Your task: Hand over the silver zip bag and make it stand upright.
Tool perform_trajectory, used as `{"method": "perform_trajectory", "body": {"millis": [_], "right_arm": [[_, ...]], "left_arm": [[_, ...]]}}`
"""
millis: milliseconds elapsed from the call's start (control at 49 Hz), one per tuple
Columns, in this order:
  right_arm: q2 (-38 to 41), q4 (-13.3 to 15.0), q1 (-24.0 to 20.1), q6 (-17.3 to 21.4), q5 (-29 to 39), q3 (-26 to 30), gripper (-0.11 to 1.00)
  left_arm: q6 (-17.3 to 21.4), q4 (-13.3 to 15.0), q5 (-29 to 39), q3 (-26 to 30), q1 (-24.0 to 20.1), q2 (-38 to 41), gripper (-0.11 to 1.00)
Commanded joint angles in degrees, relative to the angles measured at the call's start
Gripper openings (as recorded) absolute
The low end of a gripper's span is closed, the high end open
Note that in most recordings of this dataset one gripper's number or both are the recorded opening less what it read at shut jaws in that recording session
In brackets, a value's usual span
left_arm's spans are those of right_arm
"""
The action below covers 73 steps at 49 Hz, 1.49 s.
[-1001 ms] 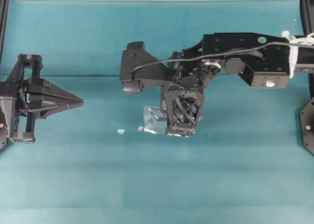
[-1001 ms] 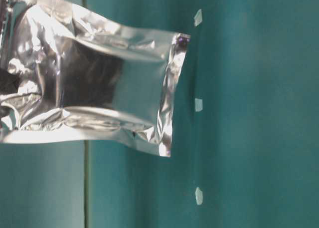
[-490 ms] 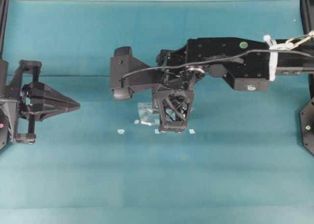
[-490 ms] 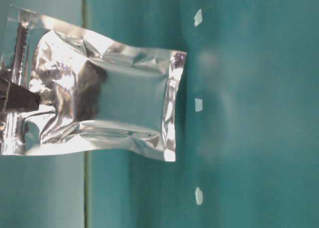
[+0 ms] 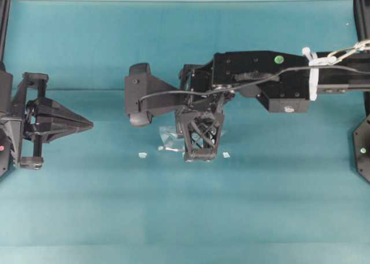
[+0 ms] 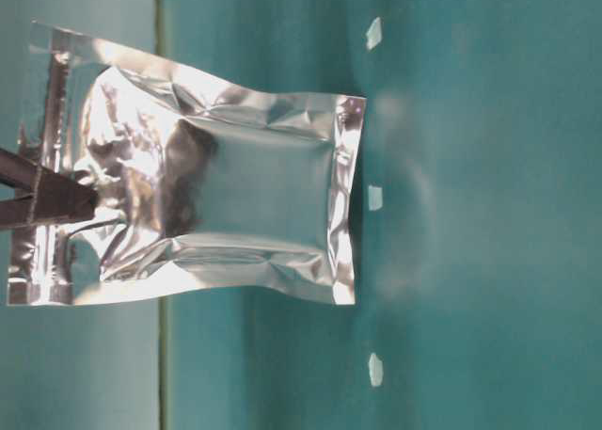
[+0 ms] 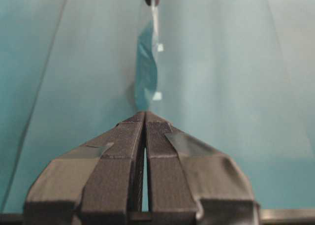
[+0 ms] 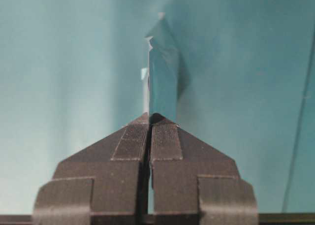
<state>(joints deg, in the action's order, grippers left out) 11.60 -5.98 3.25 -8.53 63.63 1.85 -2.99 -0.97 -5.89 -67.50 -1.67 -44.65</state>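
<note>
Teal bench [image 5: 173,218]. Right claw [image 8: 150,117] clamped on silver zip bag [image 6: 235,199], lowering bottom edge to bench. Left claw [image 5: 89,124] together, empty. Next: seat bag upright, release.

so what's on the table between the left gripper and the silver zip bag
Almost nothing: in the overhead view the teal cloth between the shut left gripper and the silver zip bag holds only a tiny white scrap, close to the bag.
</note>
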Motion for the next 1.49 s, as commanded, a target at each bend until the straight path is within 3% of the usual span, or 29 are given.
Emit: {"method": "perform_trajectory", "body": {"millis": [0,163,286,368,511,613,1042,1471], "right_arm": [[-0.4,0.1,-0.5,-0.5,-0.3,1.1,-0.01],[-0.3,0.1,-1.0,-0.4,-0.4,0.9,-0.01],[-0.3,0.1,-1.1,-0.4,-0.4,1.1,-0.01],[-0.2,0.1,-1.1,-0.4,-0.2,1.1,-0.01],[-0.2,0.1,-1.3,-0.4,-0.4,0.9,-0.01],[-0.2,0.1,-1.3,-0.2,-0.7,0.9,-0.01],[-0.2,0.1,-1.3,0.0,-0.8,0.9,-0.01],[0.2,0.1,-1.2,0.1,-1.0,1.1,-0.01]], "left_arm": [[-0.1,-0.2,-0.4,0.6,-0.1,0.9,0.01],[-0.2,-0.1,-2.4,0.8,-0.3,2.4,0.02],[-0.7,-0.2,-3.2,1.1,-0.7,4.9,0.13],[-2.4,-0.1,-3.3,1.5,-1.3,7.3,0.31],[-5.0,-0.1,-6.9,1.8,-1.3,12.6,0.76],[-6.0,-0.2,-12.1,2.3,-1.3,17.4,0.96],[-7.7,-0.2,-32.5,7.2,-1.0,41.2,0.93],[-8.3,-0.2,-40.8,13.6,-0.9,54.4,0.93]]}}
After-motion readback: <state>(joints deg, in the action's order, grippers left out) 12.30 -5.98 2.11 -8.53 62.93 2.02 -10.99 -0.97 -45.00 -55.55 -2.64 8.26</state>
